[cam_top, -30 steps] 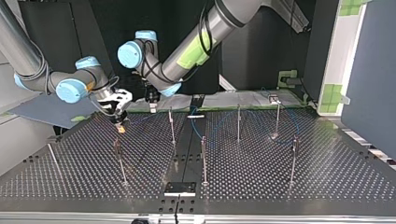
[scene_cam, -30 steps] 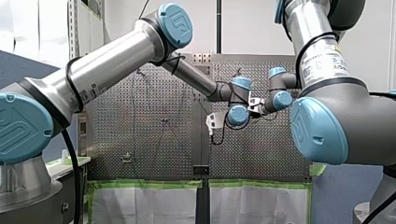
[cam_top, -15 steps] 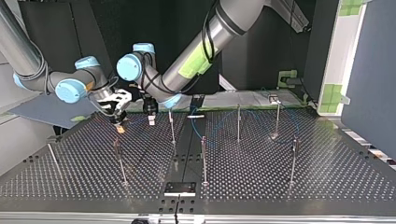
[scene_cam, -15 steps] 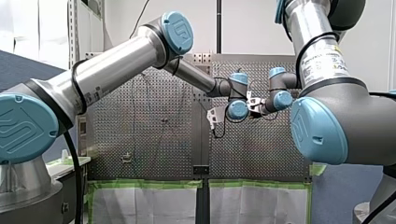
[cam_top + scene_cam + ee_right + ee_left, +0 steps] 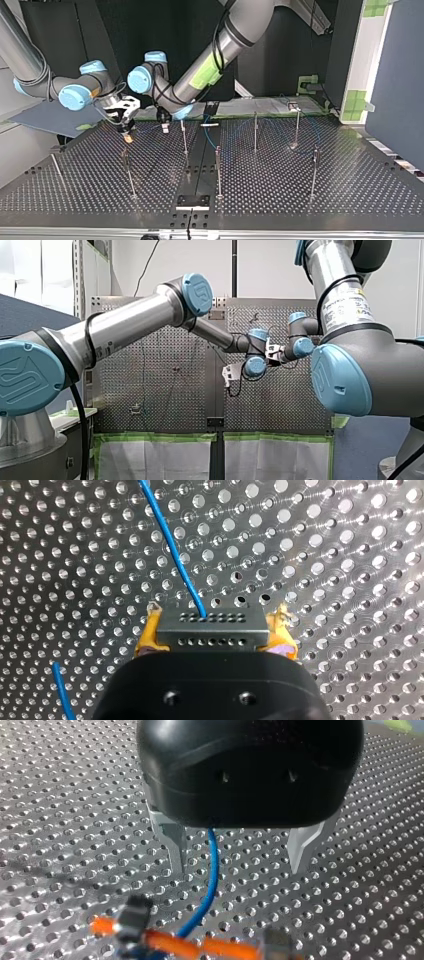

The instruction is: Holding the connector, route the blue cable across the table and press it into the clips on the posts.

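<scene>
Since a second ago, my left arm's elbow sits lower in the front view. In the top view my left gripper (image 5: 164, 125) has come down toward the grey perforated table (image 5: 300, 195). Beside it, my right gripper (image 5: 128, 134) holds its place.

Left wrist view: black body, two metal fingers (image 5: 175, 845) spread wide, gripping nothing. The thin blue cable (image 5: 212, 865) runs between them, nearer one finger, apparently touching neither. It curves on toward an orange clip with grey holders, blurred just ahead.

Right wrist view: yellow pads (image 5: 146, 635) clamped on both ends of the dark grey rectangular connector (image 5: 210, 630), which has rows of small holes in its face. The cable leaves the connector's far edge and runs ahead over the table.

Top view: the connector hangs just above the table at the view's left. Thin metal posts (image 5: 184, 135) stand across the table; whether their clips hold cable is too small to tell.
</scene>
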